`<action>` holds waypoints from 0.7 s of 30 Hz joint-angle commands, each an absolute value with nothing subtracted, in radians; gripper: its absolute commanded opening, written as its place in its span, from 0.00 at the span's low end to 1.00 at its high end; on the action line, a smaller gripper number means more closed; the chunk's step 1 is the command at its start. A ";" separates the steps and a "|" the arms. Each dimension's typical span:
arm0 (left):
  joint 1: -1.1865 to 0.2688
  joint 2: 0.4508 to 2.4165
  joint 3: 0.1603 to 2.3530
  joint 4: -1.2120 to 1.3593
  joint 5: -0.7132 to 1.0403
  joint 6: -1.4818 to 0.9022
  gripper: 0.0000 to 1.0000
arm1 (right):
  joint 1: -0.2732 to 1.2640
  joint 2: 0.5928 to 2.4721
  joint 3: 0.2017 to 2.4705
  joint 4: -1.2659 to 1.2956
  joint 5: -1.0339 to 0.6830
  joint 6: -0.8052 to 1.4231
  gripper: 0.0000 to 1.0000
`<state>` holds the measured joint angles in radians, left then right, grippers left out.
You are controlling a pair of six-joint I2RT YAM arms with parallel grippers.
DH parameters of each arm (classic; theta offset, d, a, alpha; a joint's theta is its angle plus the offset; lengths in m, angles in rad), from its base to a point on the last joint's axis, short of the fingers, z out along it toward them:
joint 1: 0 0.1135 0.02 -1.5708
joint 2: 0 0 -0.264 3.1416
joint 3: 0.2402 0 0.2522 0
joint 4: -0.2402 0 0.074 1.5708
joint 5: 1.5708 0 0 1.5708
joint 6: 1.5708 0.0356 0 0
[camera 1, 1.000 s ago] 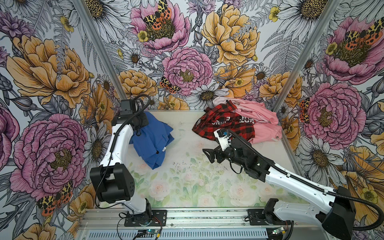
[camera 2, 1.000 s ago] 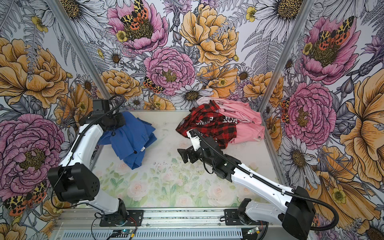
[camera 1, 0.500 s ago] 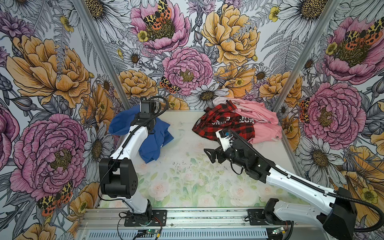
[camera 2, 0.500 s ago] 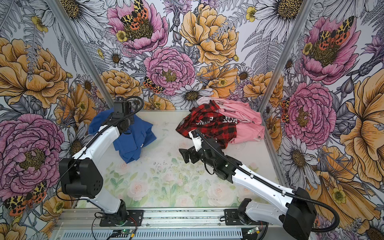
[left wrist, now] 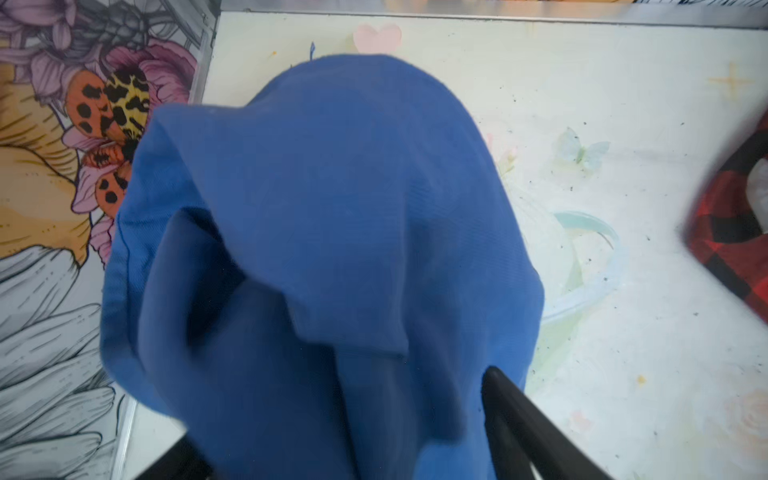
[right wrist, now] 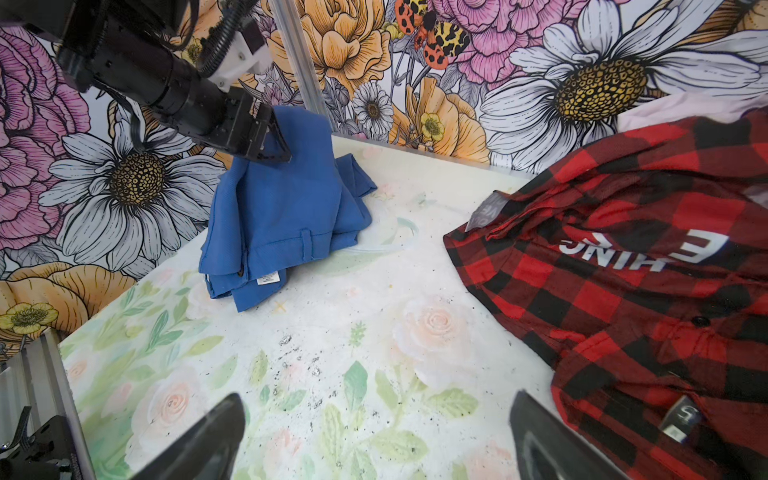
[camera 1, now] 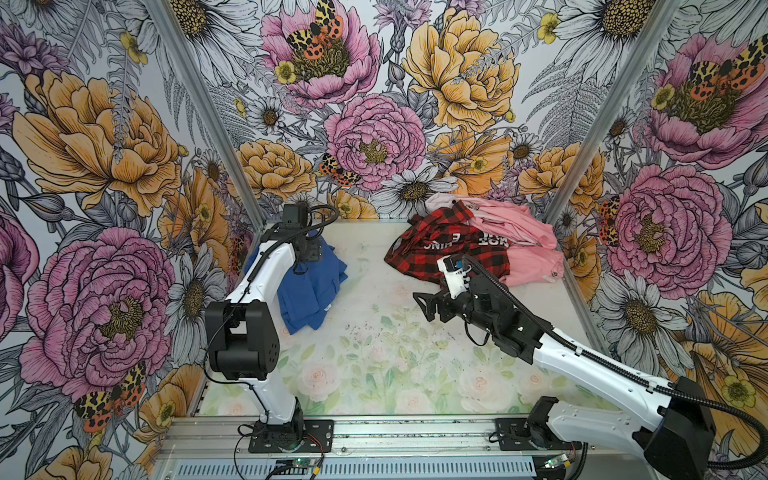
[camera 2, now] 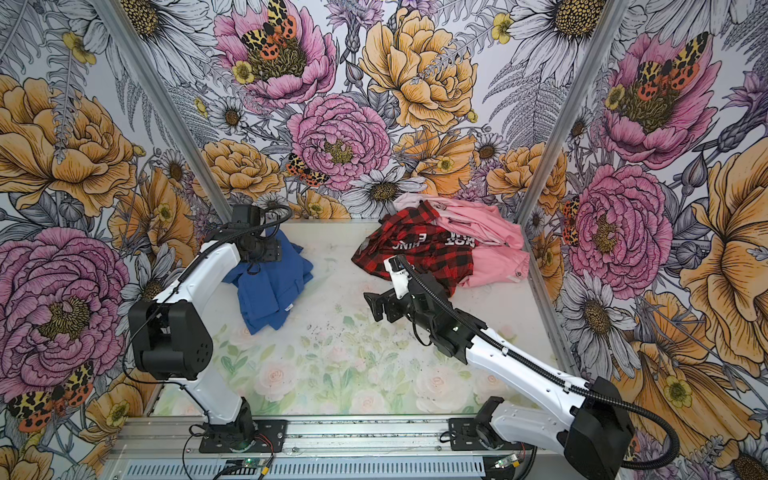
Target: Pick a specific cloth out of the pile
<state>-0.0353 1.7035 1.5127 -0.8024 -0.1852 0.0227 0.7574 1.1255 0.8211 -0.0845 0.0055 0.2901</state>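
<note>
Release seemed the step in hand: my left gripper (right wrist: 272, 143) stood with jaws spread at the far left. The cloth (camera 1: 316, 291) (soft royal-blue weave, thick crumpled folds, small white label) slumped on the table (camera 1: 374, 353) beneath it, well apart from the pile (camera 1: 478, 249) at the far right. My right gripper (camera 1: 422, 303) hung spread and empty mid-table. Next move, I judged — lifting clear without snagging fabric.
</note>
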 commanded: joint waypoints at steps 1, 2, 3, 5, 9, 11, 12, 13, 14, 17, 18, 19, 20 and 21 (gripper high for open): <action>-0.052 1.566 1.502 -0.830 -0.199 0.173 0.92 | 0.746 1.106 0.802 -0.055 -0.003 0.291 1.00; -0.058 1.539 1.487 -0.829 -0.202 0.214 0.98 | 0.739 1.107 0.799 -0.048 -0.013 0.293 0.99; -0.057 1.518 1.472 -0.830 -0.202 0.251 0.99 | 0.732 1.109 0.797 -0.043 -0.026 0.297 0.99; -0.054 1.490 1.431 -0.833 -0.254 0.332 0.99 | 0.709 1.119 0.803 -0.041 -0.068 0.304 1.00; -0.053 1.468 1.330 -0.835 -0.275 0.531 0.99 | 0.665 1.156 0.842 -0.043 -0.154 0.303 0.99; -0.019 1.458 1.318 -0.839 -0.236 0.533 0.99 | 0.646 1.173 0.868 -0.046 -0.189 0.303 1.00; 0.001 1.451 1.316 -0.836 -0.190 0.527 0.99 | 0.640 1.179 0.877 -0.046 -0.198 0.302 0.99; 0.019 1.444 1.310 -0.829 -0.144 0.531 0.99 | 0.635 1.182 0.886 -0.046 -0.205 0.301 0.99; 0.030 1.447 1.308 -0.821 -0.121 0.545 0.99 | 0.632 1.189 0.894 -0.046 -0.211 0.298 0.99; 0.039 1.510 1.341 -0.820 -0.088 0.576 0.99 | 0.629 1.208 0.902 -0.038 -0.219 0.296 0.99; 0.046 1.542 1.358 -0.816 -0.087 0.575 0.99 | 0.626 1.212 0.905 -0.035 -0.223 0.297 1.00; 0.050 1.582 1.378 -0.803 -0.105 0.567 0.99 | 0.627 1.215 0.903 -0.032 -0.227 0.300 1.00; 0.051 1.623 1.400 -0.795 -0.135 0.563 0.99 | 0.626 1.215 0.901 -0.028 -0.230 0.303 1.00; 0.054 1.663 1.418 -0.787 -0.167 0.561 0.99 | 0.626 1.213 0.895 -0.024 -0.231 0.306 1.00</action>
